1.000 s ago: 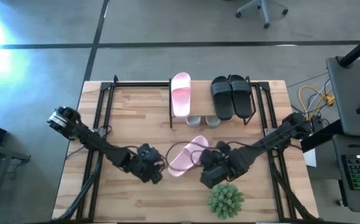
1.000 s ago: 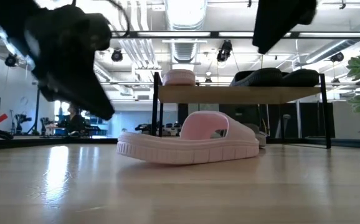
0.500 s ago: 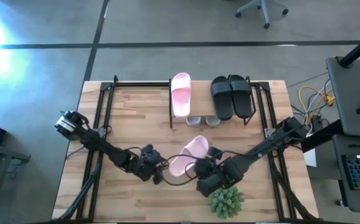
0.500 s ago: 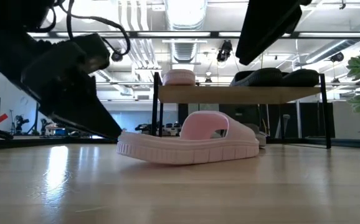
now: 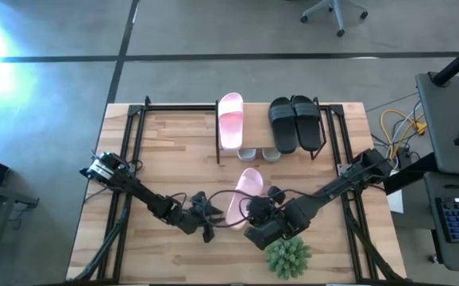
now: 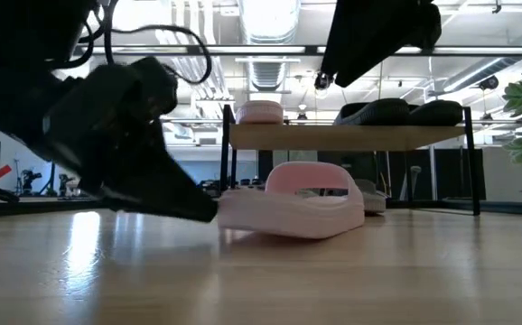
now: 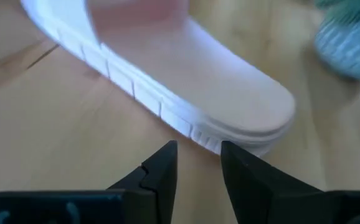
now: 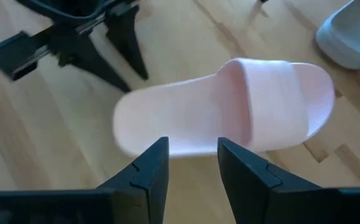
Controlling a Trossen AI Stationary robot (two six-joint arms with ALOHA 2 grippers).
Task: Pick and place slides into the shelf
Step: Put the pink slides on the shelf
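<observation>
One pale pink slide lies sole-down on the table, its toe toward the shelf. My left gripper is low at the table, open by a narrow gap, at the slide's heel end. My right gripper, also narrowly open, hovers above the slide and touches nothing. On the shelf's plank top lie the other pink slide and the black pair. The grey-white pair rests on the table under the plank. My left gripper has its fingertips against the sole edge at the slide's heel end. It comes slanting down from the table's left side, just above the tabletop. The slide stays flat on its sole on the table.
A small green plant stands near the table's near edge, close beside my right arm. Black frame rails run along both sides of the table. There is bare wood between the slide and the shelf front.
My left gripper dropped to the tabletop and moved right, to the slide's heel. The slide turned: its heel end swung toward the table's right, its toe stayed near its place, and it now points more squarely at the shelf. My right gripper drifted left above the slide.
</observation>
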